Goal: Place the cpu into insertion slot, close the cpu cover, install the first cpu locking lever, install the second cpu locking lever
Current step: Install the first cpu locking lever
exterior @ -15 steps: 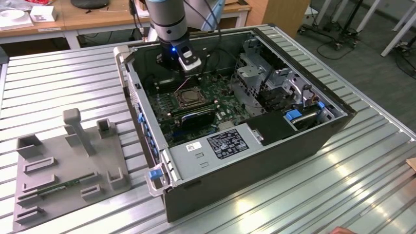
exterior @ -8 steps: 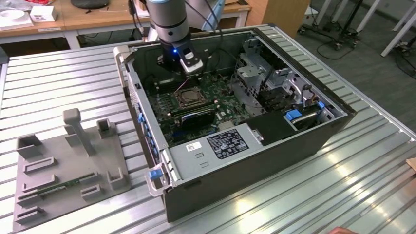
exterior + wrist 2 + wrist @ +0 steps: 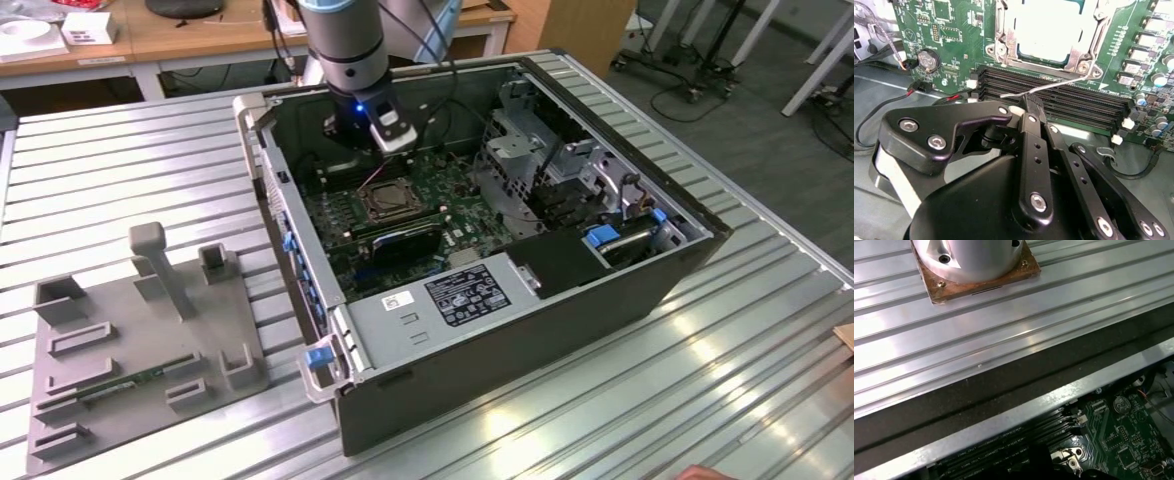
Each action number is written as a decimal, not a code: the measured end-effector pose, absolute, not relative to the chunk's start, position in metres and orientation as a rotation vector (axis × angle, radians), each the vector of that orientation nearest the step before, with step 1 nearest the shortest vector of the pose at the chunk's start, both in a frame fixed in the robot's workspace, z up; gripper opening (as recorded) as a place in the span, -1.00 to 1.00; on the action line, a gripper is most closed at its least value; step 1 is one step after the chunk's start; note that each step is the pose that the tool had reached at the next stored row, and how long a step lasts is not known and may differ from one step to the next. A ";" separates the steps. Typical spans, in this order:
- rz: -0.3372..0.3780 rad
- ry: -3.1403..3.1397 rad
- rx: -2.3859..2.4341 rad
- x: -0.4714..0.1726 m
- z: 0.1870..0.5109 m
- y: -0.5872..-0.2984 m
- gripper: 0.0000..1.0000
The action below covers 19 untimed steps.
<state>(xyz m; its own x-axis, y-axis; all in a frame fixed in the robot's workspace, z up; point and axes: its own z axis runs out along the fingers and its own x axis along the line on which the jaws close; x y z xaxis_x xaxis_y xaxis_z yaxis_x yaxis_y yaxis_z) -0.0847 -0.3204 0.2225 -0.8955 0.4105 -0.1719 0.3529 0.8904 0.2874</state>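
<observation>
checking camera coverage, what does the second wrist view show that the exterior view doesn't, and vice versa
Second wrist view adds: the thin locking lever at the gripper's tip, the pale cpu framed by the cpu cover, a coin battery. Exterior view adds: the whole computer case, the arm, a grey fixture tray on the ribbed table. Both: the gripper, the green motherboard, the insertion slot.
</observation>
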 end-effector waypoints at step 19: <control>0.374 2.820 0.577 -0.089 0.220 -0.326 -0.80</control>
<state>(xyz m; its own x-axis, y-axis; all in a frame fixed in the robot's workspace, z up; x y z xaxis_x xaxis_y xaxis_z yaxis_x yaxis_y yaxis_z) -0.0892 -0.3260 0.2197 -0.8938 0.4111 -0.1792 0.3501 0.8894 0.2940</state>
